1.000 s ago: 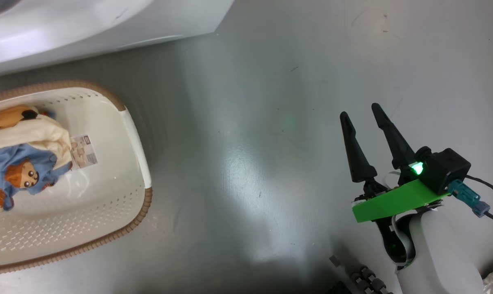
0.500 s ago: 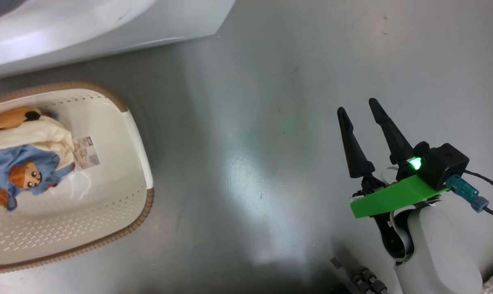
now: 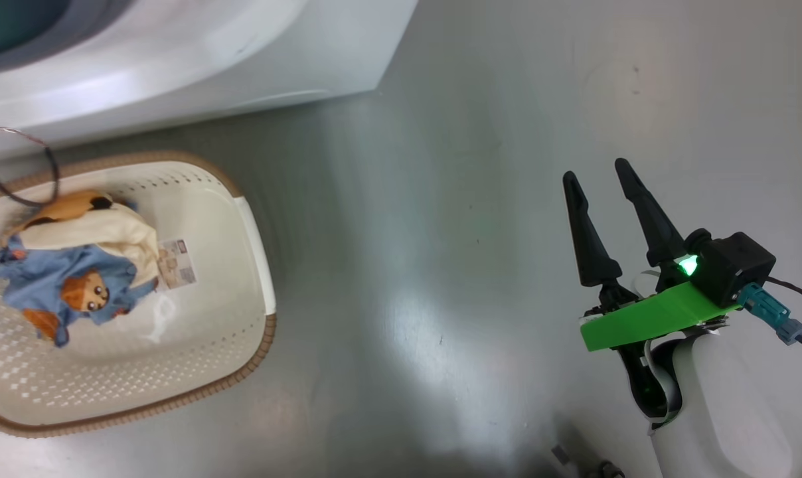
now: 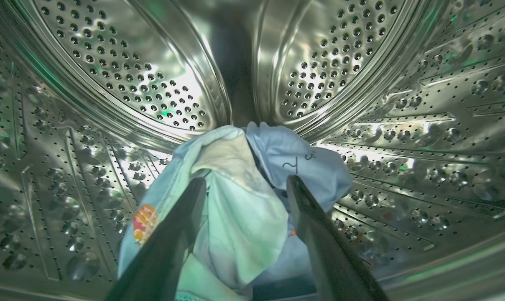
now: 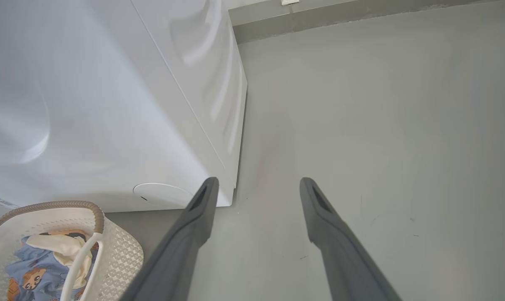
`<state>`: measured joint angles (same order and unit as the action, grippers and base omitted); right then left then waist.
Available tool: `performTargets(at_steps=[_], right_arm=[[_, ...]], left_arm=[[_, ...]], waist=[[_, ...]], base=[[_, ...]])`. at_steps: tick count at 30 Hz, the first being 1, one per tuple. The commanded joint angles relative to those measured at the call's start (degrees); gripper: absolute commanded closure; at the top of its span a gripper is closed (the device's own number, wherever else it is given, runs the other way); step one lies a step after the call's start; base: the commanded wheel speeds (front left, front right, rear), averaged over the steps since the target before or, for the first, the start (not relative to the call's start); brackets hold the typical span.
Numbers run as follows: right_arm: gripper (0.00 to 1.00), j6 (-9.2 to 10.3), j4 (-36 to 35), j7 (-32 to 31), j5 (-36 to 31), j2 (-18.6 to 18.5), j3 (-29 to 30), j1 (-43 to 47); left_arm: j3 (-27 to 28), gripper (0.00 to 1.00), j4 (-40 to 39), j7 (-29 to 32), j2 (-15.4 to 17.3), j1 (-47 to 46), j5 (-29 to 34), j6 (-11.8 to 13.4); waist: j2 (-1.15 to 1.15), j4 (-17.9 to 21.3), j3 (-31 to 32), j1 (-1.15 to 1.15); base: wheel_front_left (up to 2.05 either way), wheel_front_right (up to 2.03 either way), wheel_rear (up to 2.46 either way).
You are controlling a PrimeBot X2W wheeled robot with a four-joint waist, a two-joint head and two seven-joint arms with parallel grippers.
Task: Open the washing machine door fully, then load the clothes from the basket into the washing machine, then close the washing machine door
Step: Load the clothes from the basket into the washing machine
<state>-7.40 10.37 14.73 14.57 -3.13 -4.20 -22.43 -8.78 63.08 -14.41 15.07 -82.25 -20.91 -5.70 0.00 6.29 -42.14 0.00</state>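
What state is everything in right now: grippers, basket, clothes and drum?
Left gripper: open, inside the drum.
Right gripper: open, empty, over the floor.
Light blue garment: crumpled in the drum, between the parted fingers.
Basket: upright on the floor.
Clothes: bunched in the basket.

Bright even light, glare on floor (image 3: 434, 312), green-tinted shine in washing machine drum (image 4: 110, 83), edges bowed

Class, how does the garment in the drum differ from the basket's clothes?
The garment lies on the steel drum by the left gripper's spread fingers; the clothes lie in the plastic basket, untouched. The garment shows mostly plain blue; the clothes show bears. Both are crumpled.
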Motion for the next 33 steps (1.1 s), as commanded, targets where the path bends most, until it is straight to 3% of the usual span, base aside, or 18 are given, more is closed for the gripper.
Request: performTargets(at_steps=[1,21,33], right_arm=[[0.00,-0.09,-0.9,0.3,-0.5,0.2,-0.9,1.6],[0.00,-0.09,2.1,0.3,-1.1,0.2,0.7,4.5],[0.00,-0.09,3.3,0.3,-0.7,0.2,0.6,7.1]], left_arm=[[0.5,0.00,-1.7,-0.4,2.3,0.9,-0.4,0.5],[3.6,0.00,-16.2,-0.6,-0.1,24.9,-1.1,2.0],[8.7,0.00,-33.5,-0.6,-1.6,44.7,1.1,4.8]], waist=[[0.00,-0.8,1.5,0.00],[0.00,-2.8,14.3,0.00],[0.00,-2.6,22.3,0.00]], base=[[0.00,0.00,0.00],[0.00,0.00,0.00],[0.00,0.00,0.00]])
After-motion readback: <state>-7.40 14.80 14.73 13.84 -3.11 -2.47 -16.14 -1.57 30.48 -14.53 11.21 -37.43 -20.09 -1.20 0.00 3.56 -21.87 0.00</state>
